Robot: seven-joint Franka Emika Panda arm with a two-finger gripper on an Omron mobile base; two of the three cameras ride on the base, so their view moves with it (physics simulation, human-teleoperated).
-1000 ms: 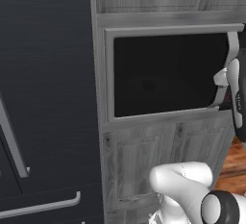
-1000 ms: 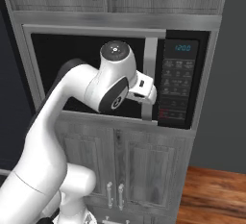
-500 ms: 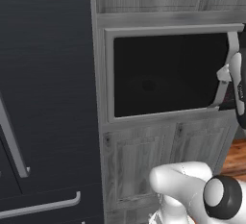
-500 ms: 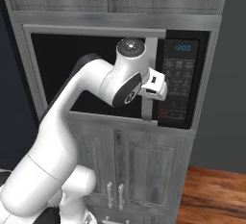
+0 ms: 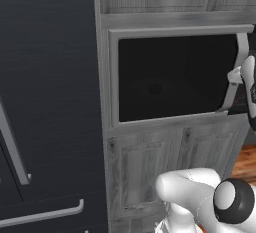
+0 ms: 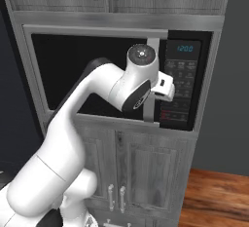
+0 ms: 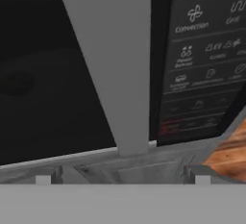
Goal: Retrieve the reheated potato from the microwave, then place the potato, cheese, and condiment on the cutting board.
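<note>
Since a second ago your arm has shifted a little to the right in front of the microwave (image 6: 116, 77), the hand staying close to the handle (image 6: 151, 80). You can see the gripper (image 7: 120, 182) in the hand view, where its two finger tips (image 7: 43, 179) sit far apart at the bottom edge, one on either side of the grey bar, so the jaws are wide and hold nothing. The bar runs tilted through the middle of that view, with dark glass on its left and the control panel (image 7: 202, 59) on its right.

From the right base camera, your wrist sits right in front of the handle, about halfway up it, with the panel and its lit clock (image 6: 184, 48) just beyond. From the left base camera the hand (image 5: 246, 79) shows at the right edge, against the handle. The door is shut. Wooden cabinet doors (image 6: 131, 172) stand below the oven and a strip of wood floor (image 6: 216, 197) lies at lower right.
</note>
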